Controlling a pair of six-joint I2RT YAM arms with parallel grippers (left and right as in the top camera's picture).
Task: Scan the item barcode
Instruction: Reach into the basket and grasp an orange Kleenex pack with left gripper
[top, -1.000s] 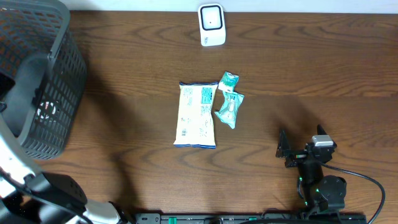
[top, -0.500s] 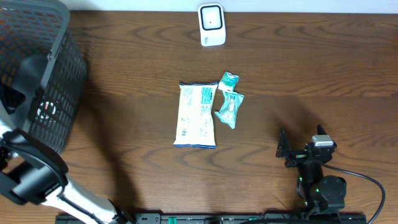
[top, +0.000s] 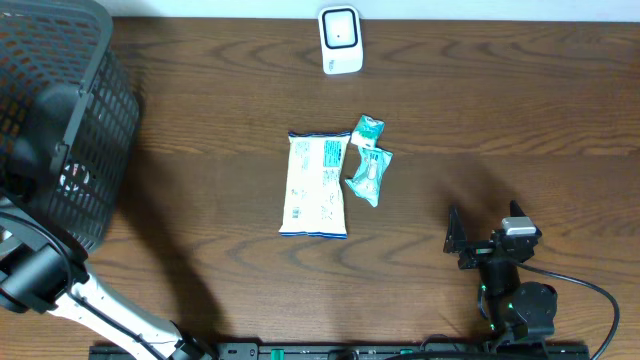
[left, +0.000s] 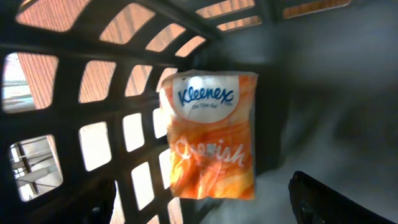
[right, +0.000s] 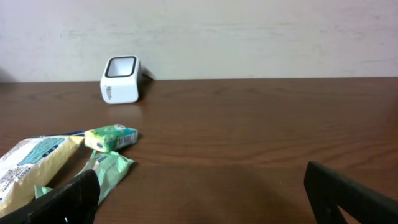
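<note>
I'm swinging the left arm (top: 45, 280) down, open jaws lining up the tissue pack (left: 211, 134) in the basket (top: 100, 90); right jaws waiting open.

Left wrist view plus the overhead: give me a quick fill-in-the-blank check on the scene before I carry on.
The orange Kleenex pack sits inside the dark mesh ____.
The barcode scanner has a ____ housing.
Beside the large snack bag lie ____ small green packets.
The right gripper, apart from the items, has its jaws ____.
Missing words: basket; white; two; open.
</note>
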